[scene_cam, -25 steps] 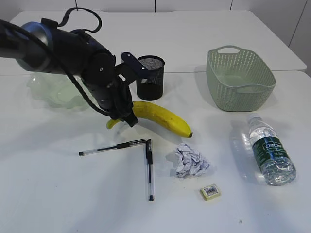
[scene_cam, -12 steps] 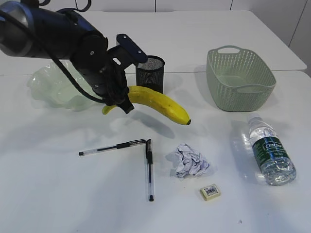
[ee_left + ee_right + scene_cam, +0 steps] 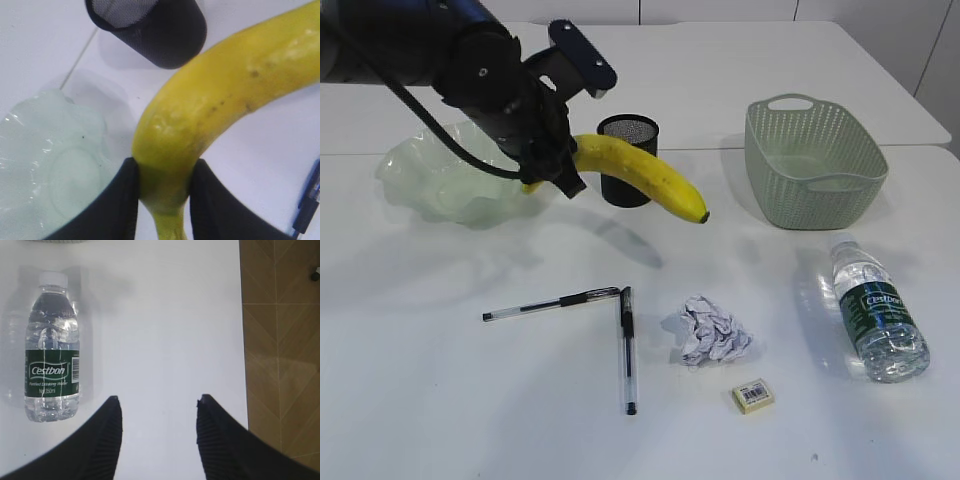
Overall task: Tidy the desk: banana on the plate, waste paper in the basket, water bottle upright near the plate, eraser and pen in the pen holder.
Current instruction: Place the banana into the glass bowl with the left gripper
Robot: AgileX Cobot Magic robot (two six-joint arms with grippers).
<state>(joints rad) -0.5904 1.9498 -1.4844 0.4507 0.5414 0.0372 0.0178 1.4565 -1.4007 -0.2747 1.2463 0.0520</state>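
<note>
Exterior: we see the left tool (image 3: 552, 180) clenched on the banana (image 3: 640, 175) near its stem, airborne between plate (image 3: 405, 185) and pen holder (image 3: 628, 160). Stiff but bruisable; stem-end hold suits.

Left wrist: pads (image 3: 120, 200) pinch the stem end; tip cut off.

Right wrist: right tool (image 3: 157, 407) released, empty, beside the lying water bottle (image 3: 52, 347); counter (image 3: 165, 315) edge visible.

On the counter (image 3: 440, 400), the paper ball (image 3: 711, 332) lies near the middle. The eraser (image 3: 753, 396) is at its 5 o'clock, the two pens (image 3: 625, 345) at 9, the bottle (image 3: 876, 315) lying at 3, the basket (image 3: 813, 160) at 1, the holder (image 3: 627, 160) at 11, and the plate (image 3: 440, 185) left of the holder. The banana (image 3: 640, 175) hangs in front of the holder.
</note>
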